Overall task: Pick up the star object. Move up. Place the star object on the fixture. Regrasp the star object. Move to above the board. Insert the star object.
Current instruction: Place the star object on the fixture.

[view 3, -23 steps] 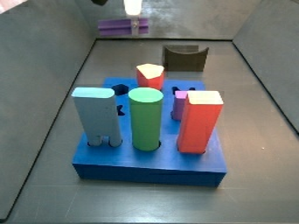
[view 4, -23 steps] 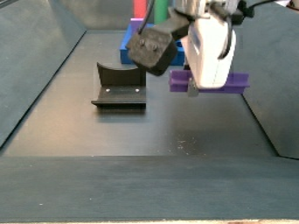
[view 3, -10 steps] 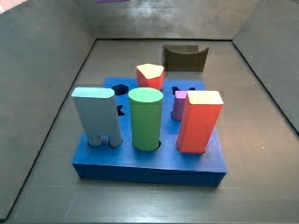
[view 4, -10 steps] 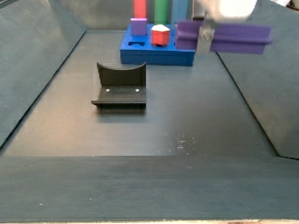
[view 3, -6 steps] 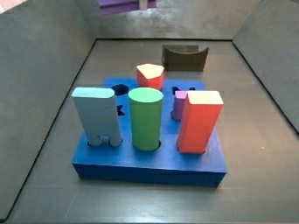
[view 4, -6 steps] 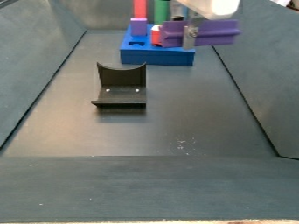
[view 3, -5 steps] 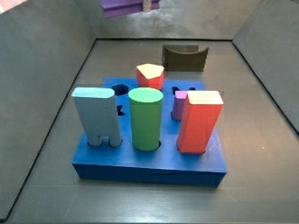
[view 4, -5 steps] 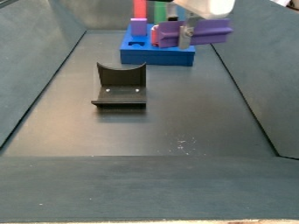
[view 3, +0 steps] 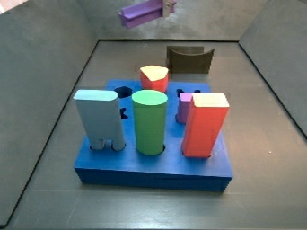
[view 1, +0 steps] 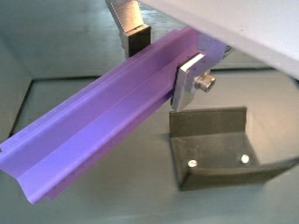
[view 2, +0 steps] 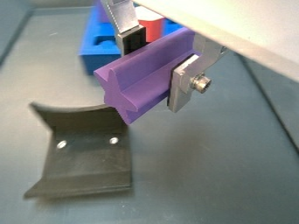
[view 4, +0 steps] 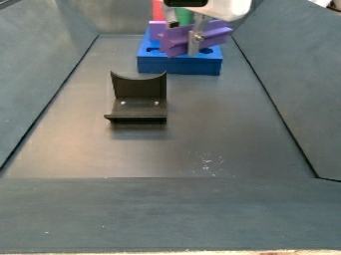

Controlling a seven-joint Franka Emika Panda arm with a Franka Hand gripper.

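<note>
The star object [view 1: 111,109] is a long purple bar with a star-shaped end; it also shows in a wrist view [view 2: 140,74]. My gripper [view 2: 162,59] is shut on it across its middle, silver fingers [view 1: 190,80] on both sides. In both side views the bar [view 3: 144,12] [view 4: 185,36] hangs tilted high in the air, to one side of the fixture. The dark fixture [view 3: 189,60] stands on the floor at the back, also in a side view [view 4: 136,98]. The blue board [view 3: 156,166] carries several upright pegs.
On the board stand a light blue block [view 3: 96,119], a green cylinder [view 3: 149,121], a red block [view 3: 206,124] and a red-and-cream peg [view 3: 153,77]. Grey walls [view 3: 60,81] enclose the dark floor. The fixture shows below the bar in both wrist views [view 1: 222,149] [view 2: 82,157].
The gripper has carried the star object toward the board and turned it, so the bar now hangs tilted instead of level. It stays gripped throughout.
</note>
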